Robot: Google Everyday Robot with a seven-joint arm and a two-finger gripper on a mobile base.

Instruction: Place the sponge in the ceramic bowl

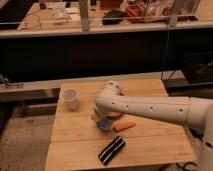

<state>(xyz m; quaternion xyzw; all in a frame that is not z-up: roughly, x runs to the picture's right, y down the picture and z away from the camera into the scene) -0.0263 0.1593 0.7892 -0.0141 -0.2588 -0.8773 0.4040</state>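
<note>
My white arm reaches in from the right across the wooden table (75,145). Its gripper (102,120) points down near the table's middle. The small blue sponge (105,124) sits right at the gripper's tip, and I cannot tell whether it is held or resting on the table. The arm covers most of the ceramic bowl; only an orange-brown sliver of it (114,114) shows just behind the sponge.
A white cup (70,98) stands at the table's back left. An orange carrot-like stick (124,126) lies just right of the sponge. A black flat item with white stripes (111,150) lies near the front edge. A dark counter runs behind the table.
</note>
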